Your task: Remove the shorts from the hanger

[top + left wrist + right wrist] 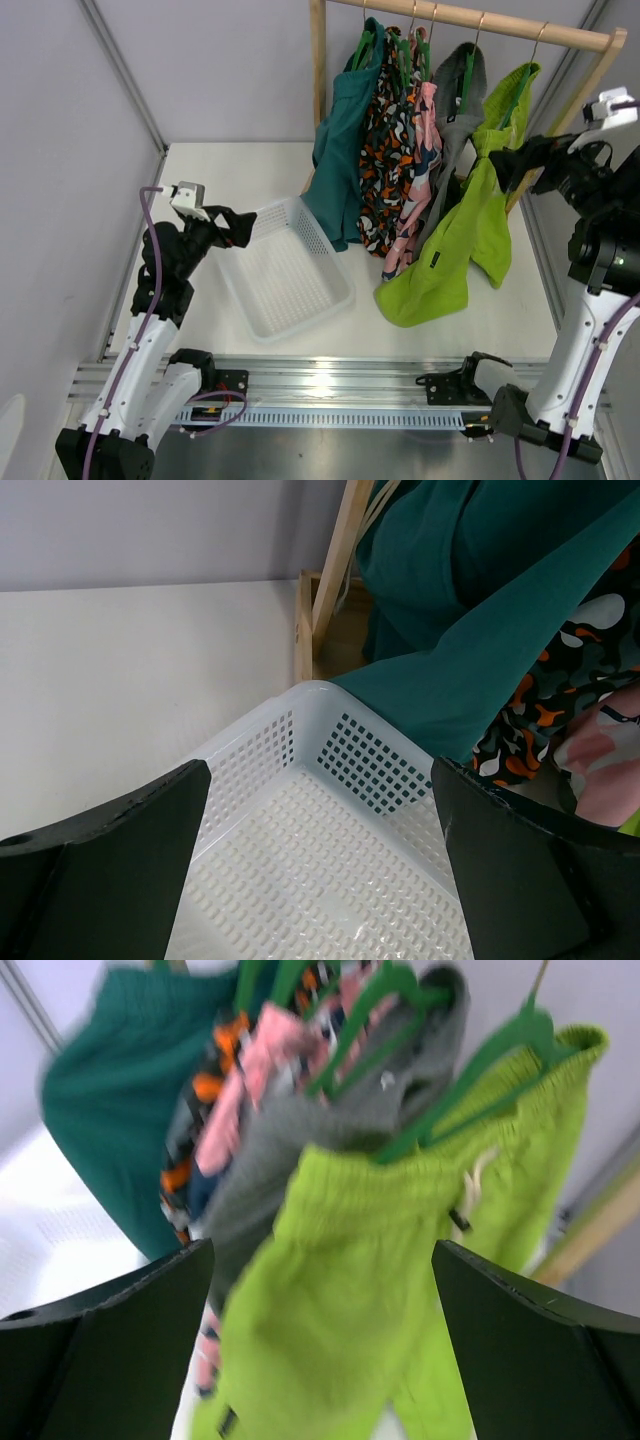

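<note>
Nearer right gripper (pixel 505 168), wide open and empty, faces the lime-green shorts (pixel 450 250) hanging lengthwise just leftward on the hanger (pixel 480 1070).

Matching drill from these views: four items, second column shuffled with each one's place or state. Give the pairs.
1 shorts
2 teal garment
3 basket
4 left pincer

A leftmost on the rail
B open, by the basket's edge
C white, standing on the table
D rightmost on the rail

Pairs: 1-D, 2-A, 3-C, 4-B
</note>
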Robot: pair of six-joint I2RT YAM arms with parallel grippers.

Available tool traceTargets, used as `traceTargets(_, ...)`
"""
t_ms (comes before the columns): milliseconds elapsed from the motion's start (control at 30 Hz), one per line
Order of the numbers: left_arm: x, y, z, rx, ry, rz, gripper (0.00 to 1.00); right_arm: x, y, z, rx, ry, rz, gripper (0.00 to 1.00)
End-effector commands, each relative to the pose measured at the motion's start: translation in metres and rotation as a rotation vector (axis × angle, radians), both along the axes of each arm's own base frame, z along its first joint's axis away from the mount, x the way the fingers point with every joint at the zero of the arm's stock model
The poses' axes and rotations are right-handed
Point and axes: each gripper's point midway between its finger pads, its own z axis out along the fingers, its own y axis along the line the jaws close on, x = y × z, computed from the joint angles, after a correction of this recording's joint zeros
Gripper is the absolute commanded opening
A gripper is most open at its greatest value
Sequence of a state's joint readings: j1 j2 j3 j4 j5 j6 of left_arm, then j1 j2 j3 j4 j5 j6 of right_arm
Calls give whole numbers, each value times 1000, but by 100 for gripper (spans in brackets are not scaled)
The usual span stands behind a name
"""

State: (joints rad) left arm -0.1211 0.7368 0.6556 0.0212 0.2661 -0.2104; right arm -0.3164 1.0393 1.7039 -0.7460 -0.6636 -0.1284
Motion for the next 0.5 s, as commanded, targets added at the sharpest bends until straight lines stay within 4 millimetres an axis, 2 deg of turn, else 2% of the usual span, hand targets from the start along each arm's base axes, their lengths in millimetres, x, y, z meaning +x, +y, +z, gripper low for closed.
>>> traceTargets(0, 1, 1, 32, -16, -85, 2, 99, 27, 4, 23, 185, 24, 17, 98)
traceTargets(33, 1, 1, 31, -14, -84, 4, 99, 29, 5, 37, 201, -4, 8, 97)
traceTargets(100, 2, 1, 31, -13, -83, 4, 99, 48, -3, 40, 282, 14, -53, 90)
traceTargets(133, 2, 1, 30, -12, -80, 4, 99, 53, -1, 47, 299, -5, -59, 88)
traceTargets(167, 3, 1, 29, -12, -75, 4, 99, 59, -1, 48, 313, -7, -77, 86)
traceTargets(200, 3, 1, 29, -10, -74, 4, 99, 74, -9, 44, 322, 0, -133, 82)
traceTargets(267, 3, 1, 28, -10, -73, 4, 99, 87, -7, 48, 329, -4, -156, 77)
traceTargets(333, 3, 1, 28, -10, -73, 4, 99, 109, -16, 37, 347, 33, -210, 74)
traceTargets(433, 4, 1, 27, -9, -68, 4, 99, 123, -29, 39, 335, 17, -277, 66)
traceTargets(467, 4, 0, 26, -9, -67, 1, 99, 125, -32, 40, 326, 11, -290, 61)
